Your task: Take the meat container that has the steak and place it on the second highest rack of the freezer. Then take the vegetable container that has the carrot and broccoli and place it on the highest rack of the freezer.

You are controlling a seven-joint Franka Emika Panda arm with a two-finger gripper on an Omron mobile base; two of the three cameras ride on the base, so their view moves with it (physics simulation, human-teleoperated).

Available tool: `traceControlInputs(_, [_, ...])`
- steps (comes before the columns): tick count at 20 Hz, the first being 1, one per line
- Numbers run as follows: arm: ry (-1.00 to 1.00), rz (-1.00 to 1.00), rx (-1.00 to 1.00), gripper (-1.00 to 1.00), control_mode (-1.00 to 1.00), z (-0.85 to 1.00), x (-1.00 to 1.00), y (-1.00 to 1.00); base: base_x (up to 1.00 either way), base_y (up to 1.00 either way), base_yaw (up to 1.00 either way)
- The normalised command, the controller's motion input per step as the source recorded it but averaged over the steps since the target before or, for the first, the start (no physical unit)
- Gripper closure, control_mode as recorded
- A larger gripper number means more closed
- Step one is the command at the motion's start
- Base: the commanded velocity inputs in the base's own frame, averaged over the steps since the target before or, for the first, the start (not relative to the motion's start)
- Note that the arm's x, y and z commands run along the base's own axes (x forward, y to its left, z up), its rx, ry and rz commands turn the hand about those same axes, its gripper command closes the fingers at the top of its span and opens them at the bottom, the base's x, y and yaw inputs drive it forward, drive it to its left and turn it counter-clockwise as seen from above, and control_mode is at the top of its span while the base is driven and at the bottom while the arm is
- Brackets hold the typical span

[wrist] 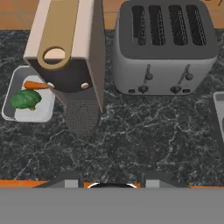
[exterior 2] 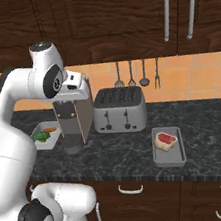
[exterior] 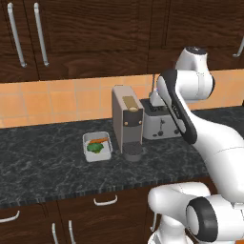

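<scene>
I'm eyeing the meat container (exterior 2: 168,147), lower right: rigid, light, steak loose inside; I'd pinch a rim wall. Fingers' state: open, empty.

The arm (exterior: 209,138) rises from its base at 5 o'clock in the left base view, bends at a raised elbow, and folds back downward. The gripper (wrist: 112,183) points down, with both finger tips showing at 6 o'clock, set apart and holding nothing.
</scene>
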Motion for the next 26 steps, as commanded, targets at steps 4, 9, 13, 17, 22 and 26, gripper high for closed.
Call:
traceControlInputs(4, [-0.08,-0.1,0.0,-1.0,-1.0,-0.07,-0.3,-0.27,0.0,0.0,0.0])
traceControlInputs(9, [-0.18,-0.29,0.04,-1.0,-1.0,-0.35,-0.52,-0.62,0.0,0.0,0.0])
traceControlInputs(13, [-0.23,-0.37,0.02,-1.0,-1.0,-0.5,-0.61,-0.61,0.0,0.0,0.0])
traceControlInputs(17, [-0.05,-0.5,0.0,-1.0,-1.0,-0.63,-0.51,-0.75,0.0,0.0,0.0])
traceControlInputs(22, [0.0,-0.51,0.06,-1.0,-1.0,-0.52,-0.29,-0.87,0.0,0.0,0.0])
traceControlInputs(26, [-0.06,-0.3,0.29,-1.0,-1.0,-0.07,-0.2,-0.65,0.0,0.0,0.0])
